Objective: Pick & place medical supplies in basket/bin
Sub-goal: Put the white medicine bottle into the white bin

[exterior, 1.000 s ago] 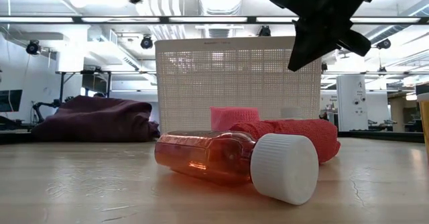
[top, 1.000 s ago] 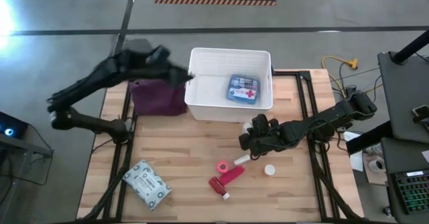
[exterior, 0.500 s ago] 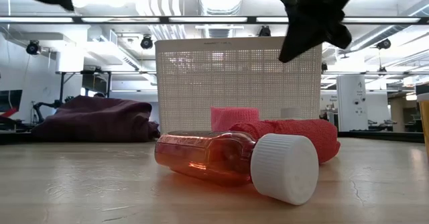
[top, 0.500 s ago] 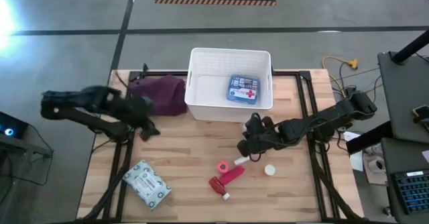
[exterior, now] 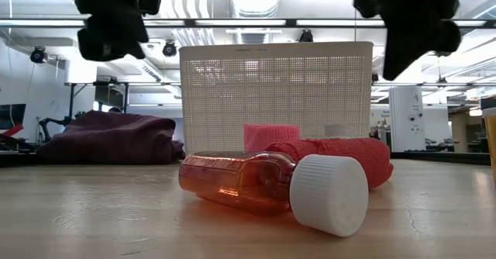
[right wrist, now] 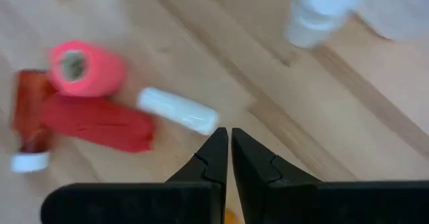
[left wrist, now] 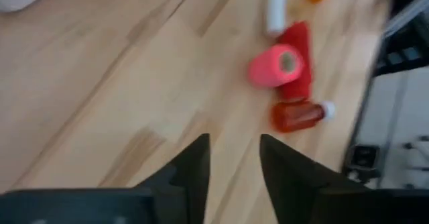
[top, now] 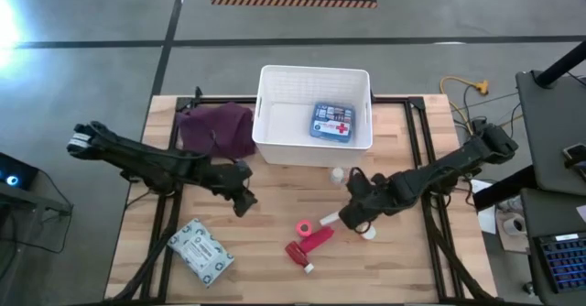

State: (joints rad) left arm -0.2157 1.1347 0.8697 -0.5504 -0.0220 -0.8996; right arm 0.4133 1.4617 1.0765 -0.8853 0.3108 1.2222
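The white bin (top: pixel 275 114) stands at the table's far middle with a blue box (top: pixel 331 121) inside. A pink tape roll (top: pixel 302 226), a red wrap (top: pixel 318 239), a red bottle (top: pixel 295 251) with a white cap and a white cylinder (top: pixel 328 219) lie near the table's middle. A grey-white packet (top: pixel 200 251) lies near left. A tiny white bottle (top: pixel 337 174) stands by the bin's near wall. My left gripper (left wrist: pixel 234 160) hovers left of the roll, open and holding nothing. My right gripper (right wrist: pixel 230 138) hovers shut just right of the white cylinder (right wrist: pixel 177 111).
A maroon cloth (top: pixel 218 127) is heaped left of the bin. An orange bottle with a white cap (top: pixel 368 233) stands right of the red wrap, under my right arm. Bare wood stretches along the near edge and between the packet and the roll.
My left gripper has swung from above the bin's left rim out over the cloth, then down and toward the table's middle, tipping downward. My right gripper has shifted a little toward the near edge and turned, uncovering the tiny white bottle by the bin.
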